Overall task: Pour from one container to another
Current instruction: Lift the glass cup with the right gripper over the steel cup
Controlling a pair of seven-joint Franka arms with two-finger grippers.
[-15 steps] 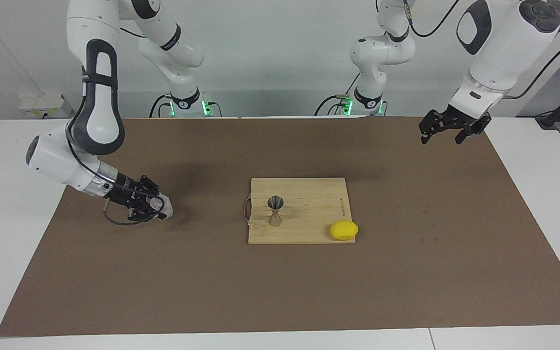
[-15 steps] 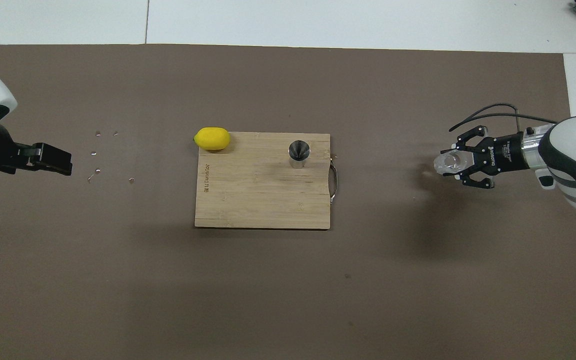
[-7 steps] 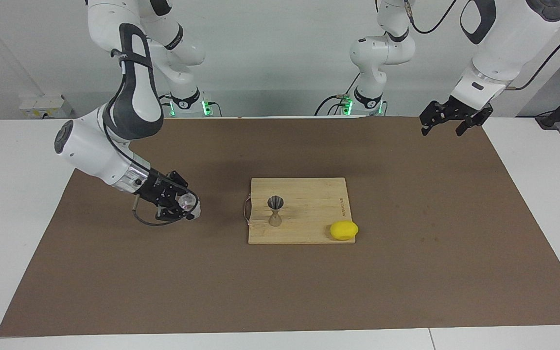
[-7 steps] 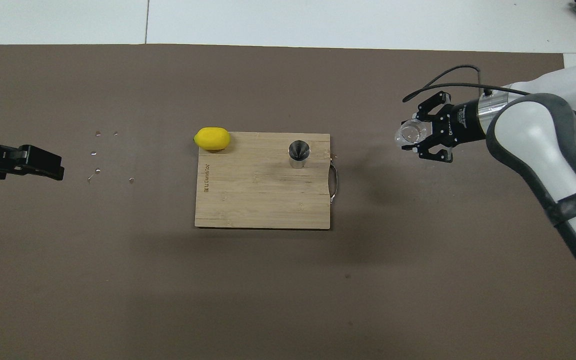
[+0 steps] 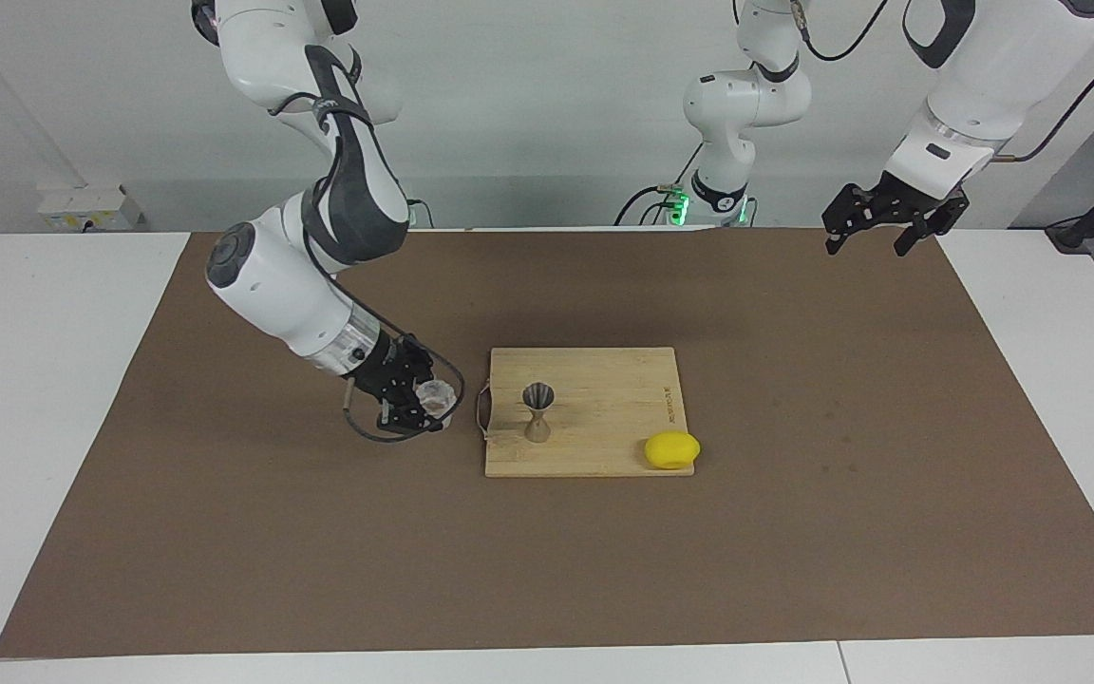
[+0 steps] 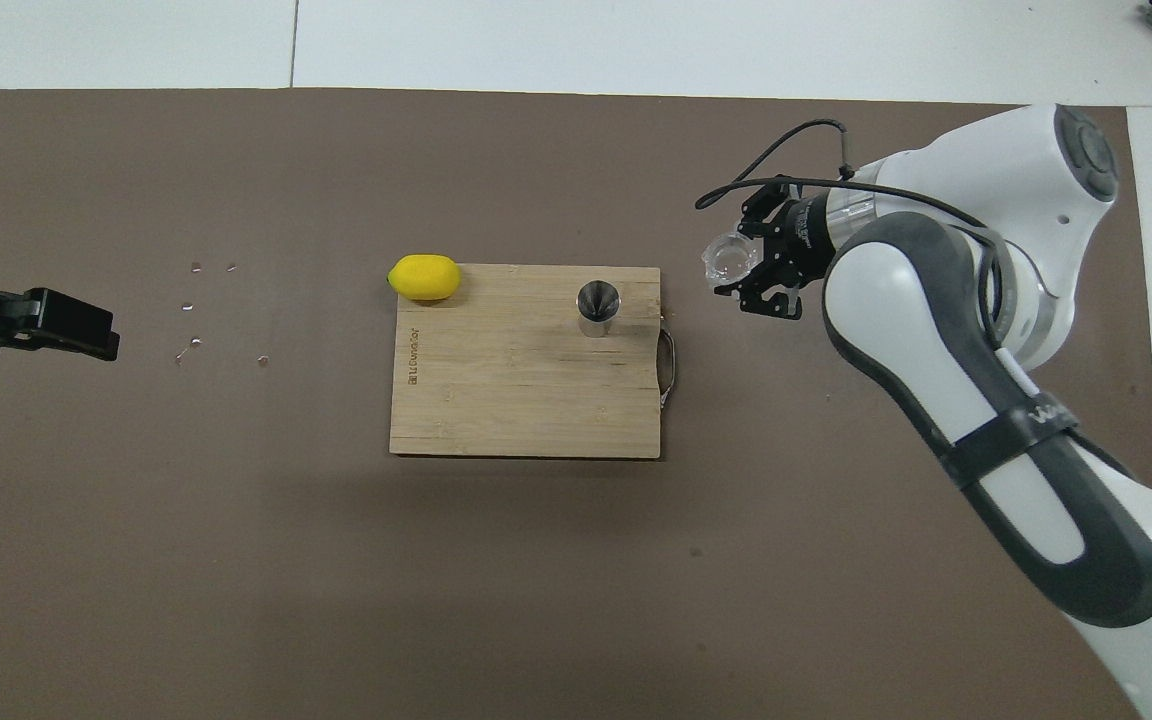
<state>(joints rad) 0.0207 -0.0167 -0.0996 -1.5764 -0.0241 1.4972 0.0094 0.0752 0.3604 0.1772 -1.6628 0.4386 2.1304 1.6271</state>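
Note:
My right gripper (image 5: 422,403) (image 6: 751,268) is shut on the small clear ribbed glass tumbler (image 5: 436,396) (image 6: 727,258) and holds it above the brown mat, just beside the handle end of the wooden cutting board (image 5: 609,380) (image 6: 516,395). The metal hourglass jigger (image 5: 537,411) (image 6: 597,304) stands upright on the board near that end, apart from the tumbler. My left gripper (image 5: 868,243) (image 6: 81,328) is open and empty, raised over the mat at the left arm's end of the table, and waits there.
A yellow lemon (image 5: 671,449) (image 6: 424,277) lies at the board's corner farther from the robots, toward the left arm's end. Small shiny specks (image 6: 194,343) lie on the mat (image 6: 536,570) between the lemon and the left gripper.
My right arm has carried the tumbler from the right arm's end of the mat toward the board, now close to its handle. My left gripper has risen and drawn back slightly.

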